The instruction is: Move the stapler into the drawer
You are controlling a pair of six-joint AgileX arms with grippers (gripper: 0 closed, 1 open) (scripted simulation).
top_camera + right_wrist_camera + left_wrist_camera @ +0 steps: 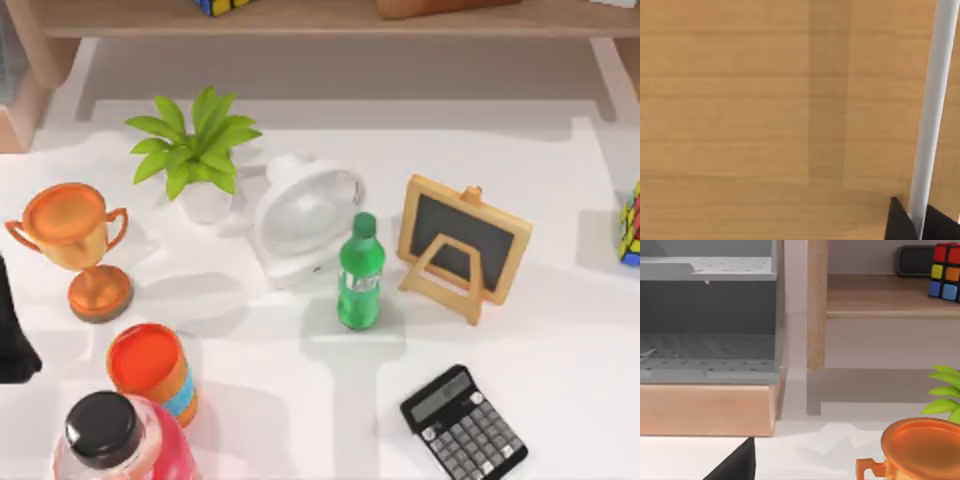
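Stapler's place cannot be told; the grey drawer [710, 376] shows its perforated floor. The left gripper [12, 335] is at the table's left edge beside the trophy [78, 240], and the right gripper [917, 222] is at a white bar [935, 100] against wood. Whether either grasps anything cannot be told.

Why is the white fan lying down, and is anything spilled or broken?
Nothing looks spilled or broken. The white fan seems tipped back on the table, beside the upright green bottle; whether that is wrong, I cannot tell.

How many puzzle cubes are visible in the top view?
2: one puzzle cube on the shelf at the top edge, another cube at the table's right edge. Both are cropped; others may be hidden.
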